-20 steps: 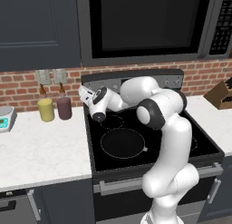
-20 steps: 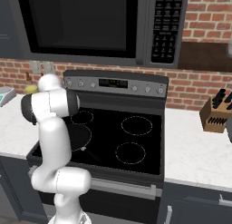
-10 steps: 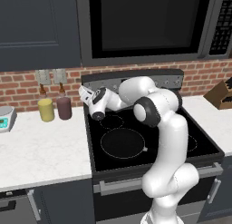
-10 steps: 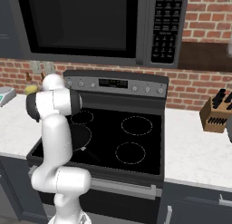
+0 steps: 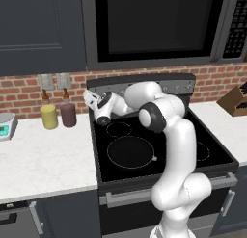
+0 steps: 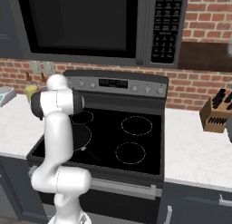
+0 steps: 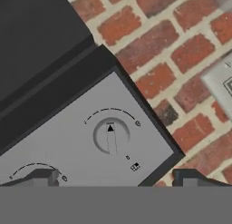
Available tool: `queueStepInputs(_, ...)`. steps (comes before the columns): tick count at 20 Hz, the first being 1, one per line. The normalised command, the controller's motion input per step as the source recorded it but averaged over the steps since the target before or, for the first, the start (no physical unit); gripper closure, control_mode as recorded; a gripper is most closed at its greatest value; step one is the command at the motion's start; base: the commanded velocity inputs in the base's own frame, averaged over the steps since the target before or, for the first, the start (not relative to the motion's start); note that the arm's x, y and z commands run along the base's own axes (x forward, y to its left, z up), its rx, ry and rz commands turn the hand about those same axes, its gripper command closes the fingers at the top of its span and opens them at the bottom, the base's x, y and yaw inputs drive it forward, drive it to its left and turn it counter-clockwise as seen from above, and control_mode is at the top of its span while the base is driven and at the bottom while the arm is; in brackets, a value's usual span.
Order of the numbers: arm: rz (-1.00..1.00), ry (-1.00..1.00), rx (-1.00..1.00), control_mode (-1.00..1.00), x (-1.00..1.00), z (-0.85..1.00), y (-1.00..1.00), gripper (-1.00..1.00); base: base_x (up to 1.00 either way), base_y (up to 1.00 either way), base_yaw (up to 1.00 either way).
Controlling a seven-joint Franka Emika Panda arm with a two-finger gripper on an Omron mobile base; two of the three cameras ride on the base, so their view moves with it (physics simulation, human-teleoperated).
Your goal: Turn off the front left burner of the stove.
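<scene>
Spread gripper [image 7: 113,175] faces the end knob [image 7: 111,135]; approaching off-centre, its fingers may skid off, probably.

A red brick wall [image 5: 19,90] runs behind the white counter [image 5: 43,160], with dark cabinets [image 5: 38,30] and a dark microwave [image 6: 90,26] hanging above (its keypad sits at the right). A yellow bottle [image 5: 48,115] and a maroon bottle [image 5: 68,113] stand side by side near a wall outlet [image 5: 54,81], with a small scale [image 5: 5,125] further left. A wooden knife block [image 6: 216,114] rests on the counter at the far right.
</scene>
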Motion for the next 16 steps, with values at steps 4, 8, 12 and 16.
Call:
queueStepInputs(4,0.0,0.0,0.0,-1.0,0.23,-0.08,0.06,-1.0,0.0,0.0,0.0)
queueStepInputs(8,0.0,-0.02,0.0,-1.0,0.19,-0.06,0.1,-1.0,0.0,0.0,0.0)
queueStepInputs(12,0.0,-0.02,0.0,-1.0,0.15,-0.09,0.08,-1.0,0.0,0.0,0.0)
queueStepInputs(16,0.0,-0.04,0.0,-1.0,0.14,-0.09,0.01,-1.0,0.0,0.0,0.0)
